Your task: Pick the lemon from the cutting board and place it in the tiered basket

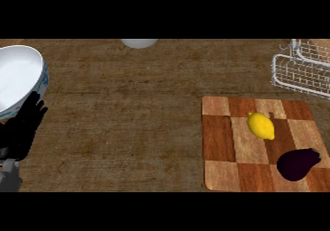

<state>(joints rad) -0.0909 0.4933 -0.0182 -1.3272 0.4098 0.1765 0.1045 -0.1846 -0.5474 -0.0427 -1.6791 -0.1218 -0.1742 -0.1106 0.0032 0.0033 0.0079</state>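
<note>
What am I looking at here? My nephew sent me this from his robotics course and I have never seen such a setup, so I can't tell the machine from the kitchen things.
The picture is taken from the robot's head, looking steeply down at a brown counter. The black shape at the left edge is the robot's left hand, its fingers straight and pointing up, resting and holding nothing. The right hand does not show.

On the counter lies a checkered wooden cutting board. On it sit a yellow lemon and, nearer the robot, a dark purple eggplant. At the upper right stands a white wire tiered basket, where the lemon is meant to go. A large white bowl shows at the left, and something small and white at the top edge, too cut off to name.
</note>
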